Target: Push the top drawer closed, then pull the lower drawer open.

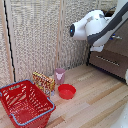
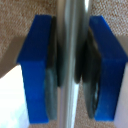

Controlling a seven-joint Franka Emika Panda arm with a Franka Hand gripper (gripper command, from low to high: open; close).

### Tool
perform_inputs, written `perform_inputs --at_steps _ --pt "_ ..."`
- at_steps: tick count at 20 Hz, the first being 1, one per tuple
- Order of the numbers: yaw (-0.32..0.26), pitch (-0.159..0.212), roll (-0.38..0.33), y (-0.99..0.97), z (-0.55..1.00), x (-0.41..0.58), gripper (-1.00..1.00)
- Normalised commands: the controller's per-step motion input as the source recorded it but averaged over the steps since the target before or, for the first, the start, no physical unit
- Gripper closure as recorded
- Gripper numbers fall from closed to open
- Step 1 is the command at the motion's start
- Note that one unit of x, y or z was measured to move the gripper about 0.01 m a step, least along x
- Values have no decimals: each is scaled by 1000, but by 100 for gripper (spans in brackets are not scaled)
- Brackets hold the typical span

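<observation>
Two dark-brown drawer fronts sit at the exterior view's right. The top drawer [image 1: 121, 45] is partly covered by my white arm [image 1: 92, 27]. Below it, the lower drawer [image 1: 111, 65] shows its slim silver bar. In the exterior view the arm hides my hand, which is at the top drawer's height. In the wrist view my gripper [image 2: 72, 65] is shut on a silver bar handle [image 2: 72, 25], with a blue finger [image 2: 35, 65] on each side and a brown textured surface behind. How far either drawer stands out cannot be told.
A red plastic basket [image 1: 25, 102] stands on the wooden floor at the exterior view's lower left. Beside it are a yellow patterned packet [image 1: 43, 81], a pink cup [image 1: 60, 75] and a red bowl [image 1: 66, 91]. A woven screen [image 1: 35, 35] forms the back wall.
</observation>
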Motion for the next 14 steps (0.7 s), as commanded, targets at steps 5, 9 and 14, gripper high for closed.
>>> perform_inputs --at_steps 5,9,14 --pt "0 0 -38 -804 418 25 100" --pt "0 0 -12 -875 342 3 100" --pt "0 -1 -2 -948 271 0 100"
